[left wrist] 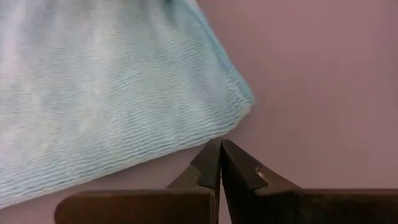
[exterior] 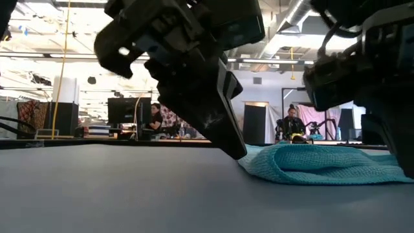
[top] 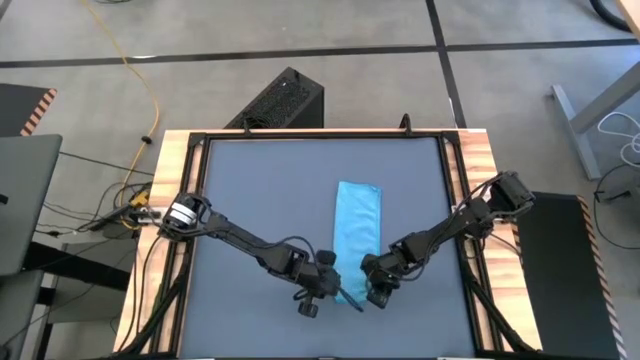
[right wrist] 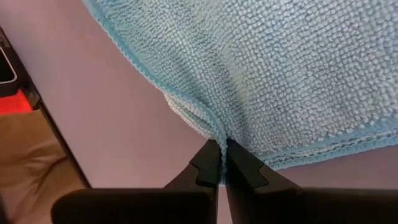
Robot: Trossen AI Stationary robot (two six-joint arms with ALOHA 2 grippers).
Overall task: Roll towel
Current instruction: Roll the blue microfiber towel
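Grey tabletop (top: pixel 250 190) carried the towel (top: pixel 358 225), a long blue strip lying right of centre, its near end between both arms. The right gripper (right wrist: pixel 219 155) pinched a fold at that near edge; the left gripper (left wrist: pixel 220 155) sat pressed together, empty, just beside the corner. Rolling well probably meant gripping both corners evenly and turning the edge over tightly.

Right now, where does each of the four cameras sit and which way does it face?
High: overhead, facing down on table, towel and both arms.
Low: tabletop height, facing the room; dark arm parts above the towel.
Left wrist: behind the shut left claw, beside the towel's corner.
Right wrist: behind the right claw, pinching the towel's edge.
All four views share the towel.
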